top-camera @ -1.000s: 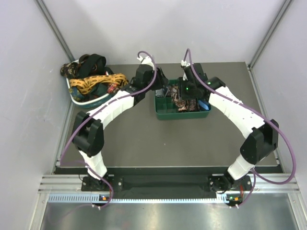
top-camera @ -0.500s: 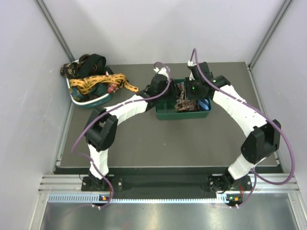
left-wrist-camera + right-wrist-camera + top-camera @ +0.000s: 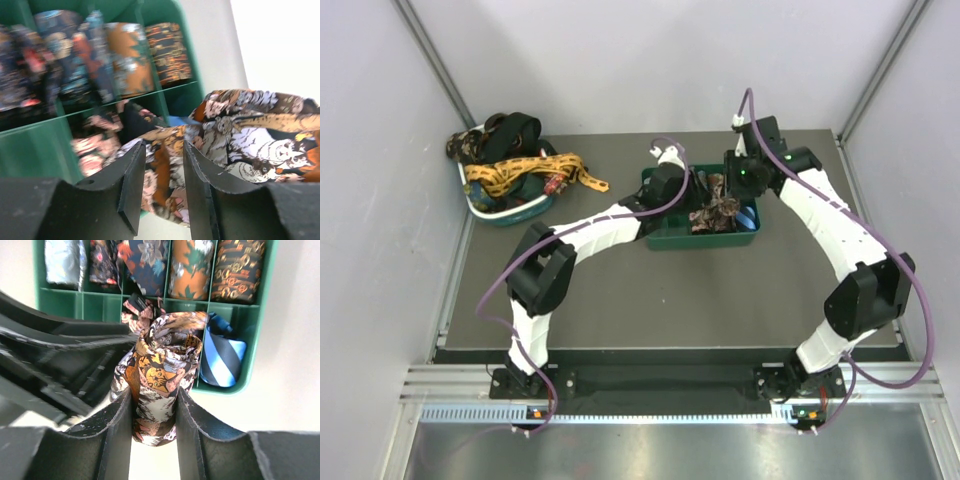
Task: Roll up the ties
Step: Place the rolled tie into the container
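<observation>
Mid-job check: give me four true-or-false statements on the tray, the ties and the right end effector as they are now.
1. The right end effector is clamped on a patterned tie roll. True.
2. The tray's far row is empty. False: the green tray holds rolled ties along that row.
3. A blue striped roll sits in a tray compartment. True.
4. The basket holds nothing. False: the basket is heaped with loose ties.
</observation>
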Robot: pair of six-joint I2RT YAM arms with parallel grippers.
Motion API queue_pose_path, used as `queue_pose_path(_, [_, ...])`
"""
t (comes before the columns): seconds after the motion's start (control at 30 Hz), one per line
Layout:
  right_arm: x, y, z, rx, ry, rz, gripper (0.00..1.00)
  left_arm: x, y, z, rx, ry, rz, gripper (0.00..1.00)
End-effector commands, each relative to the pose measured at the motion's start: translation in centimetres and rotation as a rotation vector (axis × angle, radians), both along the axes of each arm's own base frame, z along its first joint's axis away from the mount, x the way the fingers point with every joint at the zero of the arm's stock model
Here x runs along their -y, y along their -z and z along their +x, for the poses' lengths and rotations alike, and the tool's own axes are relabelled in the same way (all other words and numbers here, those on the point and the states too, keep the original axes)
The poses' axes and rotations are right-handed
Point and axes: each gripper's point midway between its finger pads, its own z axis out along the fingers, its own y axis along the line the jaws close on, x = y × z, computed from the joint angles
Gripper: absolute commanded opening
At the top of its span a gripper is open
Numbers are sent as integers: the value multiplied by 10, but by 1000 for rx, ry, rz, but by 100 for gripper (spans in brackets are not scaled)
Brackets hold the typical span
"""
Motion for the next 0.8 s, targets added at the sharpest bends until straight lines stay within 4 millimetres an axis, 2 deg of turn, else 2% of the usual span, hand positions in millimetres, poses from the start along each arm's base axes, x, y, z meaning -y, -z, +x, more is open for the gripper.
queue_pose_path(0.0, [6, -49, 0, 94, -23, 33, 10, 26, -31, 4, 69, 20, -77, 40])
queue_pose_path(0.07, [7, -51, -2, 91, -29, 28, 10, 36, -39, 0, 74, 38, -99, 40])
queue_pose_path(0.27, [14, -50, -5, 76, -31, -6, 10, 49, -30, -12, 56, 58, -105, 40])
queue_pose_path(0.37, [13, -39, -7, 35, -57, -16, 10, 49, -24, -16, 48, 58, -95, 40])
queue_pose_path(0.47, [8, -27, -7, 0, -79, -20, 10, 43, -19, -19, 43, 46, -83, 40])
queue_pose_path(0.6, [-7, -27, -2, 26, -104, 21, 10, 33, -10, -23, 39, 27, -50, 40])
queue_pose_path(0.77, [-28, -14, -1, -1, -146, 45, 10, 17, -1, -25, 35, -7, -3, 40])
